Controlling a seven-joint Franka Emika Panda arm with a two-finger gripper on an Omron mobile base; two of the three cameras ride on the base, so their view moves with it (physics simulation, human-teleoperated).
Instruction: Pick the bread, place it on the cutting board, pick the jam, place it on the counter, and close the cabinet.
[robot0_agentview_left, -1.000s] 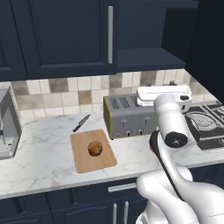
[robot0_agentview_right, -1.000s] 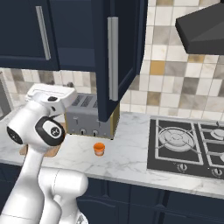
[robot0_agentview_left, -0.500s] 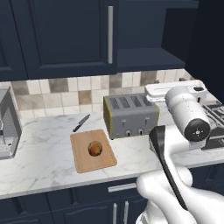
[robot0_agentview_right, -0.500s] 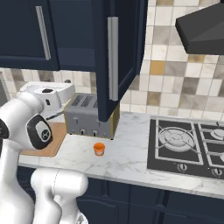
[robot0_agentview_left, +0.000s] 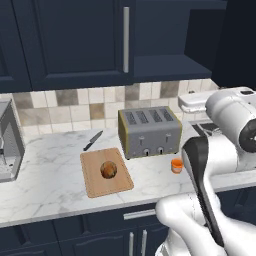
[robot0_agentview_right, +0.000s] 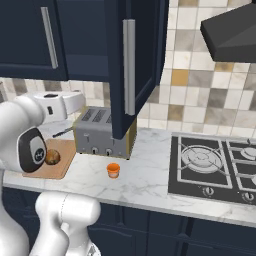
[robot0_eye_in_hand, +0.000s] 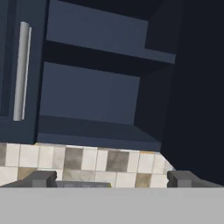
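The bread, a small brown roll, lies on the wooden cutting board. On the marble counter, the orange jam stands in front of the toaster. The navy cabinet's right door hangs open, and its bare shelves are in sight. Its left door is shut. My gripper is open with nothing between its fingers. It hangs in front of the toaster and faces the open cabinet. My white hand is level with the tiled wall.
A silver toaster stands behind the jam. A knife lies behind the board. A coffee machine is at the far left. To the right are a black hob and a range hood.
The arm's elbow has swung to the right in the left base view, and the hand has shifted to the right too. Bread, jam and cabinet door stay where they were.
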